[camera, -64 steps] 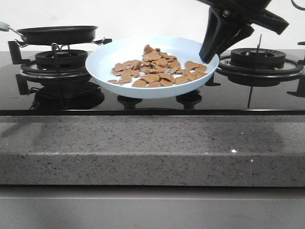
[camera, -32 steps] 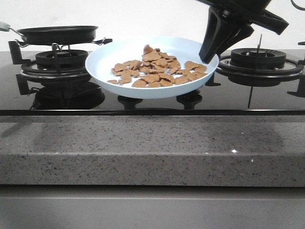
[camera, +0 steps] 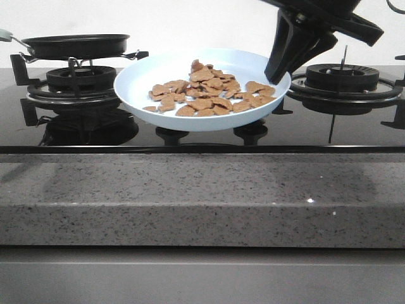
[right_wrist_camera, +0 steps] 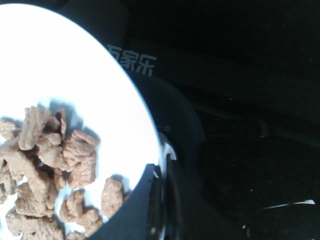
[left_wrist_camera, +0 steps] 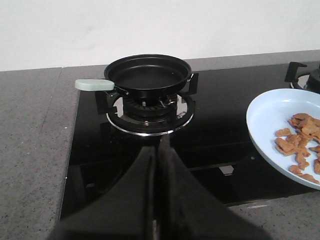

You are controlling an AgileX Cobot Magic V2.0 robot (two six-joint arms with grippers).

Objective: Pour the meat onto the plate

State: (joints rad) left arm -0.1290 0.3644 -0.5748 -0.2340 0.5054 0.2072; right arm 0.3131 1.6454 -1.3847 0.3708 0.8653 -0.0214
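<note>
The pale blue-white plate point(camera: 136, 82) hangs a little above the black hob, between the two burners, tilted toward the front. The light-brown meat point(camera: 205, 92) lies on it in a loose heap toward its right side. My right gripper point(camera: 276, 77) is shut on the plate's right rim; the right wrist view shows its fingers pinching the plate point(right_wrist_camera: 100, 85) edge beside the meat point(right_wrist_camera: 50, 165). My left gripper point(left_wrist_camera: 159, 150) is shut and empty, short of the left burner, with the plate point(left_wrist_camera: 265, 117) off to its side. It does not show in the front view.
A black frying pan point(camera: 76, 45) with a pale handle sits empty on the left burner point(left_wrist_camera: 148, 117). The right burner point(camera: 342, 79) stands bare behind my right arm. A speckled grey stone counter point(camera: 202, 196) runs along the front of the hob.
</note>
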